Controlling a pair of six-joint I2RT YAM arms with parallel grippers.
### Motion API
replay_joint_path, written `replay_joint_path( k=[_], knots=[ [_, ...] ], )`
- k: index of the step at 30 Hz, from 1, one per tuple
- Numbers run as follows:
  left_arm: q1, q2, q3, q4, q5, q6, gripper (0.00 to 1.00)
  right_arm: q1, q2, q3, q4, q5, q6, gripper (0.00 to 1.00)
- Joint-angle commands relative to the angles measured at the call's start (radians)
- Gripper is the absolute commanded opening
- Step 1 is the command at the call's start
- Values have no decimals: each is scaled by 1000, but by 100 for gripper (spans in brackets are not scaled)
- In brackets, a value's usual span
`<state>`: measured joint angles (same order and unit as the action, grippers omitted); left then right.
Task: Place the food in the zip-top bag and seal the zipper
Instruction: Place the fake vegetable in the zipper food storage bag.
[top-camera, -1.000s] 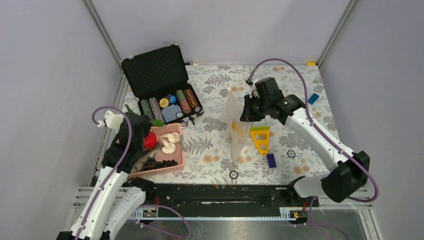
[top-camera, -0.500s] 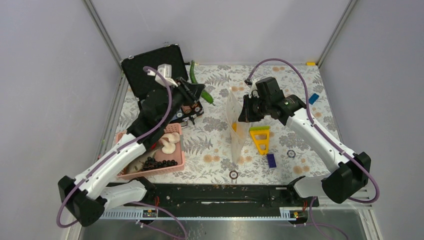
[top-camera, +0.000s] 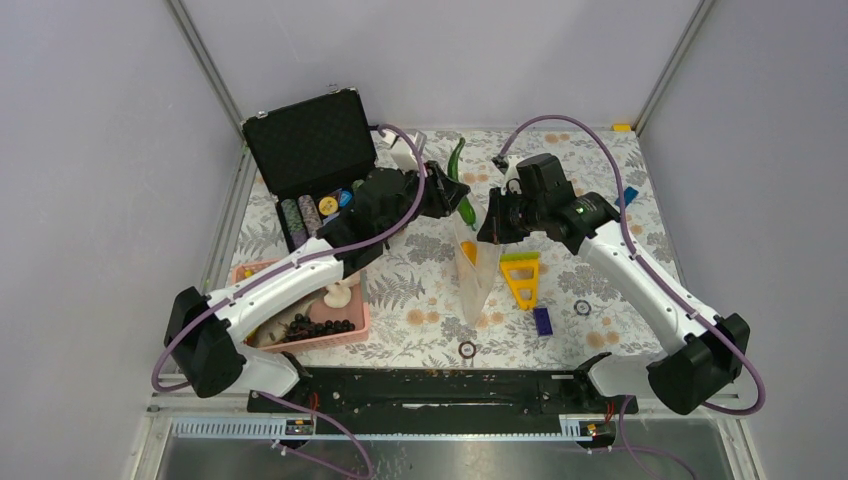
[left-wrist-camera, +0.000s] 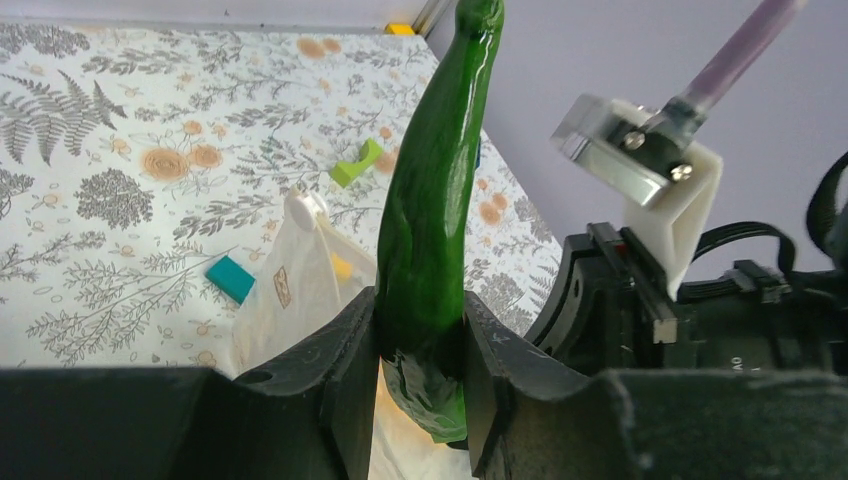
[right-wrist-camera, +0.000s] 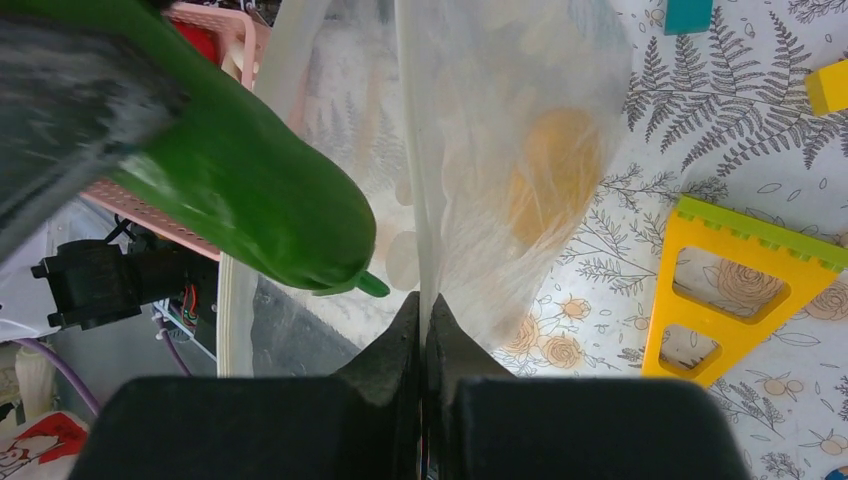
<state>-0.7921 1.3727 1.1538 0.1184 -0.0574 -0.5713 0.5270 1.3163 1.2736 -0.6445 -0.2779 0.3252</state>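
My left gripper (top-camera: 452, 196) (left-wrist-camera: 420, 345) is shut on a long green vegetable (top-camera: 459, 178) (left-wrist-camera: 433, 215) and holds it over the open mouth of the clear zip-top bag (top-camera: 472, 262) (left-wrist-camera: 300, 290). My right gripper (top-camera: 492, 222) (right-wrist-camera: 421, 318) is shut on one wall of the bag (right-wrist-camera: 480, 150) at its mouth and holds it up. An orange (top-camera: 468, 251) (right-wrist-camera: 553, 178) lies inside the bag. The vegetable's tip (right-wrist-camera: 250, 190) hangs beside the whitish zipper strip (right-wrist-camera: 236, 310). White mushrooms (top-camera: 338, 294) and a dark grape bunch (top-camera: 318, 327) lie in the pink basket (top-camera: 358, 318).
An open black case of poker chips (top-camera: 320, 165) stands at the back left. A yellow triangular piece (top-camera: 522, 279) and a dark blue block (top-camera: 543, 320) lie right of the bag. Small rings (top-camera: 466, 349) (top-camera: 582, 307) lie on the floral cloth.
My left arm swung from the pink basket up and right, carrying the green vegetable to just over the bag's mouth. My right gripper kept holding the bag.
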Motion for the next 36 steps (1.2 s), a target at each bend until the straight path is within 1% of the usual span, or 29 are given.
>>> replay_joint_path(
  k=[1,3,4,7,10,14,15,16,17,19,21,22,25,29,32,35,36],
  knots=[
    [-17,-1,10,48,-13,30,0,-7,-26,1,19,29,-7,0],
    [-31,2,-2,43,-5,35,0,-7,-24,1,18,47,-3,0],
    [-42,1,-7,37,-2,43,2,-7,-23,0,17,53,0,0],
    [-80,-11,-21,-11,-18,74,11,-7,-25,-1,17,60,4,0],
    [-117,-38,-74,-10,-79,79,22,-7,-26,-3,19,79,9,1],
    [-133,-56,-97,-2,-79,74,32,-7,-24,-2,20,81,17,2],
    [-135,-57,-95,-5,-74,77,38,-8,-24,-2,19,81,18,2],
    [-138,-62,-93,-10,-66,81,47,-7,-25,-2,19,79,18,3],
    [-141,-65,-93,-15,-60,82,59,-8,-26,-3,19,80,19,3],
    [-147,-77,-95,-20,-52,87,75,-7,-31,-5,19,81,19,4],
    [-149,-92,-101,-19,-48,91,95,-7,-34,-5,18,84,20,5],
    [-150,-102,-103,-21,-48,92,98,-7,-35,-5,18,85,20,5],
    [-150,-127,-106,-38,-50,93,99,-7,-33,-5,18,88,20,6],
    [-151,-183,-111,-112,-105,91,99,-7,-35,-7,18,91,20,6],
    [-148,-239,-121,-232,-246,56,99,-8,-39,-11,18,99,17,6],
    [-141,-289,-132,-384,-438,-18,99,-9,-36,-13,18,109,16,6],
    [-133,-308,-136,-438,-481,-50,99,-9,-34,-12,19,110,15,6]
  ],
)
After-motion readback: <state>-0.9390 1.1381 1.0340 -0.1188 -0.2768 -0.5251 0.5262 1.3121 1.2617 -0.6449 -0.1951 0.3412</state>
